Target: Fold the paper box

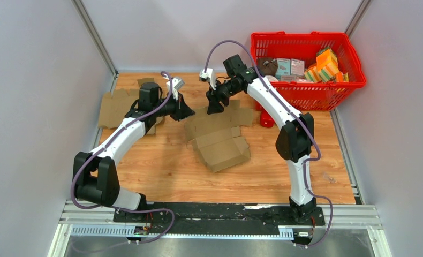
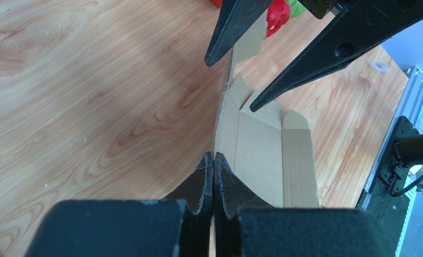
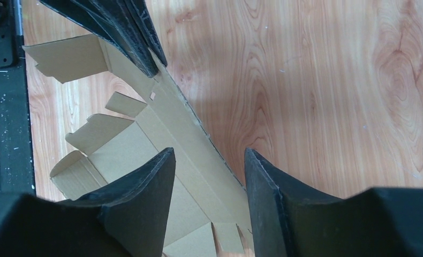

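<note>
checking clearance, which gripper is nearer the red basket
Right. The right gripper hovers just left of the red basket, over the cardboard box; the left gripper is farther left, pinching the box's edge.

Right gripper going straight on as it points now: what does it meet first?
Probably the raised panel of the paper box, its edge between the open fingers of the right gripper. Depth is unclear; the table lies beyond.

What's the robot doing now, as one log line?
left gripper: shut on box wall | right gripper: open, astride same wall | box: partly folded, held up over table
</note>
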